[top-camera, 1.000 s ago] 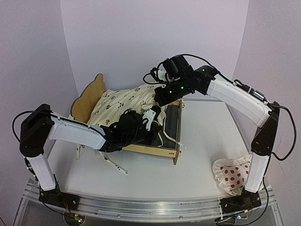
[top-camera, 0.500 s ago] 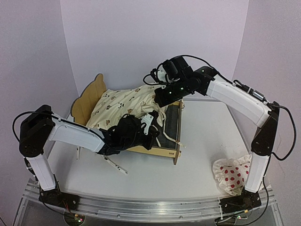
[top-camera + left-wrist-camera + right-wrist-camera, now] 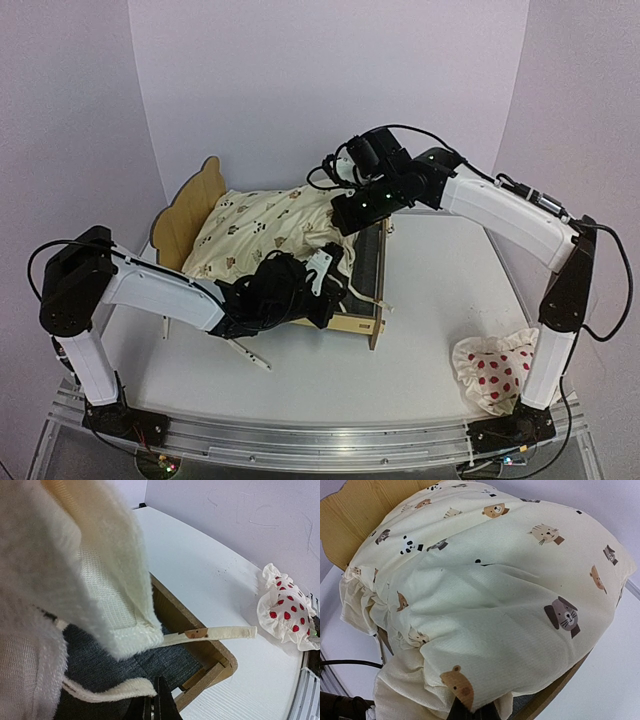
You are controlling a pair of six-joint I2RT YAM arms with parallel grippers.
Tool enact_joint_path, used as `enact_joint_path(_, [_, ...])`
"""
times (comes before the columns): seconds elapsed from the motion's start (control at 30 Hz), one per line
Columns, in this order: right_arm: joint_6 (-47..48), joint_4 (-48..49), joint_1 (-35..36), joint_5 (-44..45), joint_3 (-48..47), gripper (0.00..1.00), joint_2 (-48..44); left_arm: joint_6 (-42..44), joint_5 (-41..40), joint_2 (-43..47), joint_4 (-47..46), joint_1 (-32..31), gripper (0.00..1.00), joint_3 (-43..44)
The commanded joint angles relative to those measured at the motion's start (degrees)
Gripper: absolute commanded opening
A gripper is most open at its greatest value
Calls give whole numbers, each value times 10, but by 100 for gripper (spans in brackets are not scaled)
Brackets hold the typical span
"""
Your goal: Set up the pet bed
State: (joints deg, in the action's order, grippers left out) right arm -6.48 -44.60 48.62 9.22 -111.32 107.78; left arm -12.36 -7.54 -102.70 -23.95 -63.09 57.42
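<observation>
Since the earlier frame both arms had shifted a little: the left gripper (image 3: pixel 322 272) had moved lower and toward the bed's near rail, and the right gripper (image 3: pixel 345 213) had dropped lower over the foot end, the cloth beneath it bunched further. On the white tabletop (image 3: pixel 440 300) the pet bed (image 3: pixel 188 208) sat left of centre, its scalloped headboard at the far left and its foot end pointing right. Its dark grey felt base (image 3: pixel 368 255) lay bare only at the foot. A cream cover (image 3: pixel 262 222) printed with small animals was humped over the rest of the bed, spilling past the near rail. The red-dotted pillow (image 3: pixel 496 370) lay well apart at the near right, beside the right arm's base. The right gripper was pinching the cover, folds gathering at its tips in the wrist view. The left gripper's fingers (image 3: pixel 161 704) were pressed together just under the cover's hem; whether cloth was caught between them could not be told. A thin cream strap (image 3: pixel 212 632) from the cover lay across the bed's near right corner
</observation>
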Motion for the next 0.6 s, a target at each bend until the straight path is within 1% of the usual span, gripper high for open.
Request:
enact_joint_path(0.0, [-14, 36, 2, -7, 16, 0, -36, -13, -36, -15, 9, -7, 0, -5])
enact_joint_path(0.17, [-20, 48, 2, -9, 38, 0, -43, -3, -120, -25, 49, -13, 1, 11])
enact_joint_path(0.27, [-22, 50, 2, -12, 44, 0, -44, 4, -145, -22, 70, -14, 1, 13])
enact_joint_path(0.37, [-24, 52, 2, -12, 48, 0, -45, 4, -138, -17, 80, -14, 1, 11])
enact_joint_path(0.57, [-27, 57, 2, -7, 59, 0, -51, 2, -94, -12, 94, -24, 6, 22])
